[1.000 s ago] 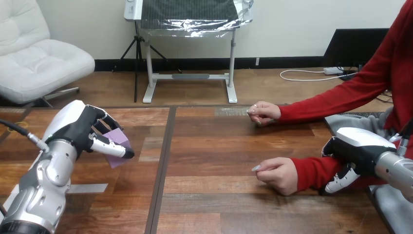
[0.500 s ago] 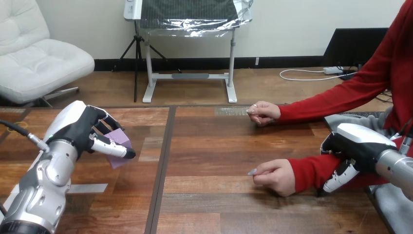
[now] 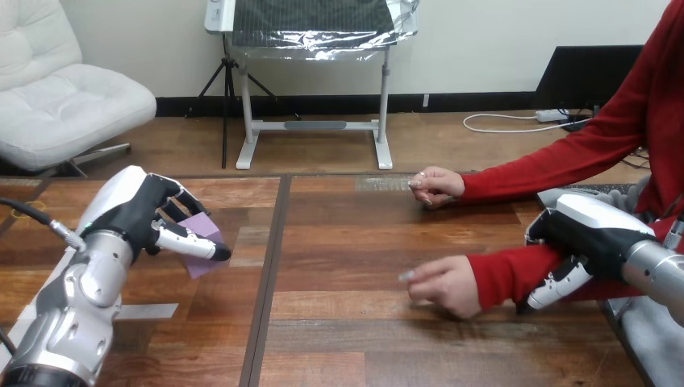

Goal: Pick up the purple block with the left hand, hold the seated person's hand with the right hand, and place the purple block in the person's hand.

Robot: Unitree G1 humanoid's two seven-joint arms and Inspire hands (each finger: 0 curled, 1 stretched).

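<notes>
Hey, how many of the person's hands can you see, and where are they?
2. The far hand is at the table's far edge; the near hand is right of centre, with the robot's right hand at its sleeve.

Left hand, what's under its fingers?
The purple block, pinched in the left hand. Its corners stick out; the rest is covered, so whether it touches the table can't be seen.

1 head camera — forward, down across table (image 3: 363, 234).
</notes>
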